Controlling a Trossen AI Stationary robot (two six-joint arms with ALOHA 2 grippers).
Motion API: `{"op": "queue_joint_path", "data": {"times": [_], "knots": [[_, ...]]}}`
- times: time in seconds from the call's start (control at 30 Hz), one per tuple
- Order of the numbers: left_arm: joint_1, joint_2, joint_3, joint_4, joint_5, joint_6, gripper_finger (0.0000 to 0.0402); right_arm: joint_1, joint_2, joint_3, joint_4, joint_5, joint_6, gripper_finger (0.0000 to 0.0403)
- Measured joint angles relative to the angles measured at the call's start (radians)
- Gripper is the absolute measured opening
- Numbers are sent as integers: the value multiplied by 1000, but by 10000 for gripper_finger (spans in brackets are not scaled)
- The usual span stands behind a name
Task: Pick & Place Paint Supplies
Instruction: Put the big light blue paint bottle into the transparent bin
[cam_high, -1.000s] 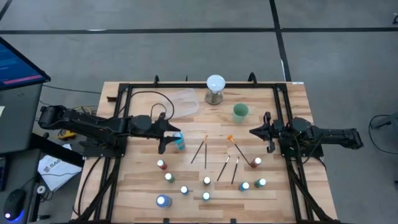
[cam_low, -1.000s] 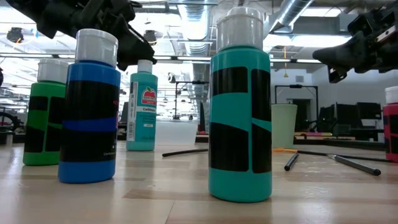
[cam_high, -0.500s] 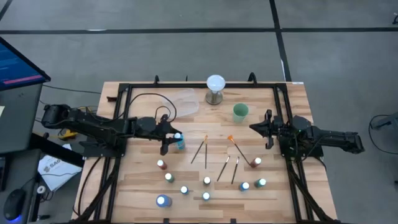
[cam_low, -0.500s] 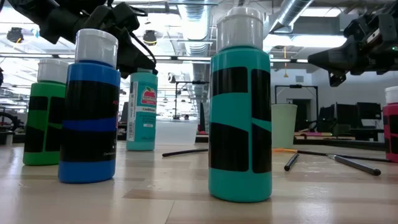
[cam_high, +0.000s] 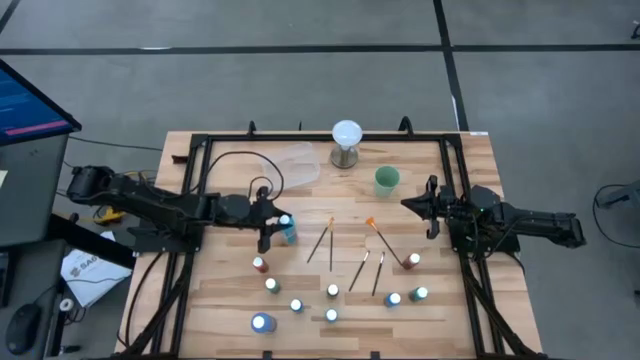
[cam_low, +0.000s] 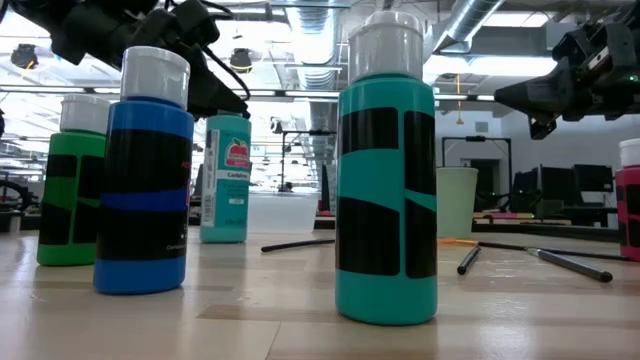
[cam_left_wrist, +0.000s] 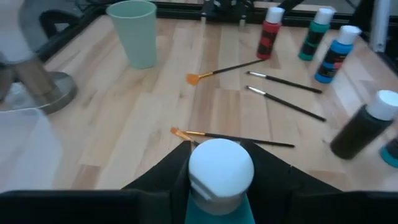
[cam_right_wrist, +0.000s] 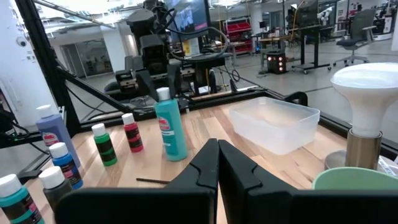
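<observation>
Two matte-black, multi-jointed robot arms, the left arm (cam_high: 150, 203) trailing a looping black cable (cam_high: 240, 160) and the right arm (cam_high: 520, 222) built of blocky dark housings, each taper to a pair of slim, dark, angular fingers (cam_right_wrist: 205, 168) mounted beside a black metal frame (cam_high: 200, 150).

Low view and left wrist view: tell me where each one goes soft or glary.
Low view: the teal bottle up front is sharp, while the ceiling lights behind glare white and the green cup and brushes blur. Left wrist view: the white cap between the left gripper's fingers is soft and overbright, and the dark bottle at the edge is smeared.
</observation>
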Motion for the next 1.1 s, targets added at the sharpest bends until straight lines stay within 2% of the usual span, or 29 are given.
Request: {"op": "queue_joint_path", "data": {"times": [0.2, 0.43, 0.6, 0.77, 1.0, 1.1], "knots": [[6, -37, 31, 11, -88, 7, 113, 0, 0, 0, 0, 0, 0, 0], [63, -44, 137, 20, -160, 7, 125, 0, 0, 0, 0, 0, 0, 0], [162, -45, 218, 22, -159, 11, 114, 0, 0, 0, 0, 0, 0, 0], [288, -21, 263, 13, -151, 8, 125, 0, 0, 0, 0, 0, 0, 0], [447, 84, 311, 15, -53, 10, 115, 0, 0, 0, 0, 0, 0, 0], [486, 140, 331, 18, -39, 14, 123, 0, 0, 0, 1, 0, 0, 0]]}}
